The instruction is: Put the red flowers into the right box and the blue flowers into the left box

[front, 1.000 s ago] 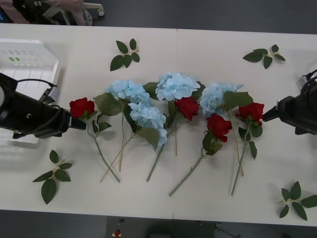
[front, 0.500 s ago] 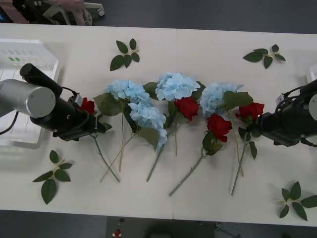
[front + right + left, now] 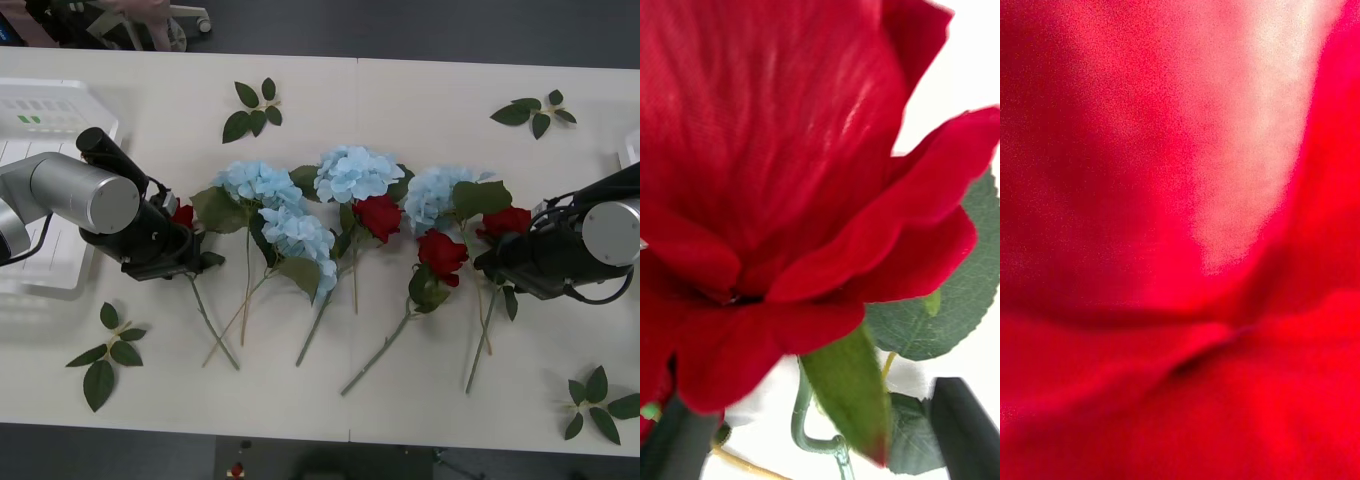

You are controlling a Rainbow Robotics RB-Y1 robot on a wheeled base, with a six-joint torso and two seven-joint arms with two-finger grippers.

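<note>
The white ribbed plastic left box [image 3: 40,130] holds no flowers; both grippers crowd red fabric roses [image 3: 440,252], finger state unclear.

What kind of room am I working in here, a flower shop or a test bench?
Most likely a lab test bench, not a shop: a plain white table with artificial roses and hydrangeas laid out in a row, a white plastic tray, and wheeled equipment on dark floor behind.

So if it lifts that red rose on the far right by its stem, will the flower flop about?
Probably a little. The rightmost rose has a long thin stem under a larger bloom, so it may droop and swing. It looks light, fabric petals and leaves, so it should lift easily. The leaves might snag the neighbouring hydrangea.
</note>
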